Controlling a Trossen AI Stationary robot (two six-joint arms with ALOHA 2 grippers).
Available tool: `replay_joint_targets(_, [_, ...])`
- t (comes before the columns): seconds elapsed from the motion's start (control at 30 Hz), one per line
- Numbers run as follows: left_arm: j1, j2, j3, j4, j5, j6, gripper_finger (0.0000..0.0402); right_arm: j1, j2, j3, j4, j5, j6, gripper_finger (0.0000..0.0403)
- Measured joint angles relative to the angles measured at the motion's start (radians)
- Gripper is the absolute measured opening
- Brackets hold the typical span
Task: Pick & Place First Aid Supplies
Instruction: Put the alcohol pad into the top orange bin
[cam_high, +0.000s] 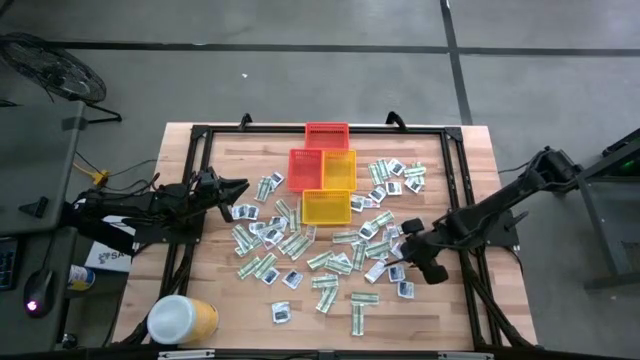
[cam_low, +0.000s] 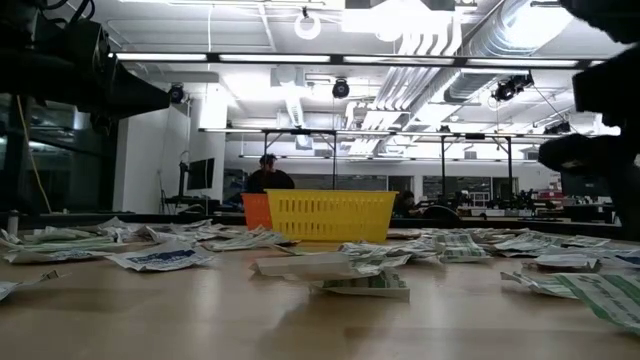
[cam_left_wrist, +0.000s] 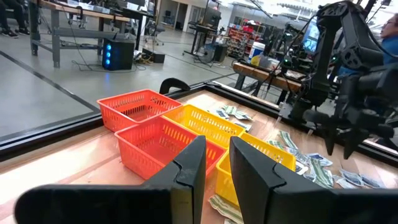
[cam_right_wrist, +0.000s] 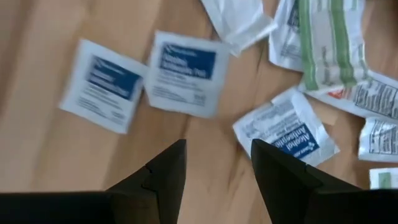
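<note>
Packets (cam_high: 330, 262) lie scattered over the worktop (cam_high: 215, 275), mostly in front of and to the R of the baskets (cam_high: 325, 172). R gripper (cam_right_wrist: 214, 168) hangs over packets R of the baskets, jaws partly open, nothing in them. L gripper (cam_left_wrist: 214, 163) is L of the baskets, pointed at them, jaws a narrow gap apart, empty. Tub (cam_high: 182, 320) sits well L of the baskets, at the worktop's near corner.

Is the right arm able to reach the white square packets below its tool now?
Probably yes. The right tool hangs open above bare wood, with the white square packets lying flat just ahead of its fingertips. Nothing stands between them; the baskets sit farther off.
</note>
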Motion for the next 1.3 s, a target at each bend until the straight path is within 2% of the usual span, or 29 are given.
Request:
replay_joint_targets(0.23, [0.000,0.000,0.000,0.000,0.000,0.000,0.0073,-0.001,0.070,0.000,0.000,0.101,-0.045,0.0174])
replay_joint_targets(0.6, [0.000,0.000,0.000,0.000,0.000,0.000,0.0073,-0.001,0.127,0.005,0.005,0.095,-0.101,0.0168])
replay_joint_targets(0.7, [0.000,0.000,0.000,0.000,0.000,0.000,0.0073,-0.001,0.132,0.004,0.002,0.091,-0.102,0.0142])
replay_joint_targets(1.0, [0.000,0.000,0.000,0.000,0.000,0.000,0.0073,-0.001,0.134,0.003,-0.009,0.090,-0.093,0.0015])
replay_joint_targets(1.13, [0.000,0.000,0.000,0.000,0.000,0.000,0.0073,-0.002,0.135,0.017,-0.020,0.093,-0.055,0.0008])
replay_joint_targets(1.3, [0.000,0.000,0.000,0.000,0.000,0.000,0.0073,-0.020,0.140,0.101,-0.158,0.133,0.045,0.0002])
